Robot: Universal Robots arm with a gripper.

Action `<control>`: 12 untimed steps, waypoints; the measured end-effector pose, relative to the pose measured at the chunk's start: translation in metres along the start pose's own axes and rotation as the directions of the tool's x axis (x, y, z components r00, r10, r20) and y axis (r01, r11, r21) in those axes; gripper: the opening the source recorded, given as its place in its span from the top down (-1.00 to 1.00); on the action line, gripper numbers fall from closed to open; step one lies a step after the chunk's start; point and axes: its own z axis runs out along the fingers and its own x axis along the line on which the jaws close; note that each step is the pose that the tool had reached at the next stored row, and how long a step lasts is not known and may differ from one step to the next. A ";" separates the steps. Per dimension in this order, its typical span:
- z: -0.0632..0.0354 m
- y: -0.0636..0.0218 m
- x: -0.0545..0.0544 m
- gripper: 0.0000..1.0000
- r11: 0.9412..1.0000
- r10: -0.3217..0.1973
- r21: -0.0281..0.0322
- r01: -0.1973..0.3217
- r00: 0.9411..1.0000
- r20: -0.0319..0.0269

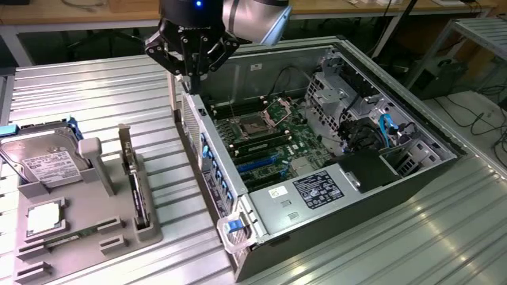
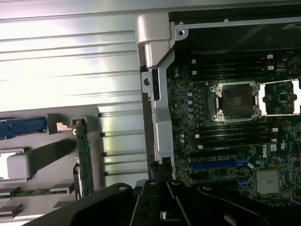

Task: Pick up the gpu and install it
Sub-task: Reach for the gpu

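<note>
Ribbed table (image 1: pixel 95 95) carries a gray tray (image 1: pixel 87 208) holding the gpu (image 1: pixel 136 196) upright.

The silver arm (image 1: pixel 255 18) enters at the top of the exterior view, wrist pointing straight down. The black gripper (image 1: pixel 191 70) hangs vertical, fingers pinched together at the tips. Its dark linkages (image 2: pixel 164 205) spread wide in the wrist view.
</note>
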 end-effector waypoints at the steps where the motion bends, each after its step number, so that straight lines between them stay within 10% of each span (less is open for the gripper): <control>1: 0.0000 -0.0001 0.001 0.79 1.000 0.000 0.000 0.000 1.000 0.000; 12: -0.0004 -0.0015 0.011 0.79 1.000 0.000 0.000 0.000 1.000 0.000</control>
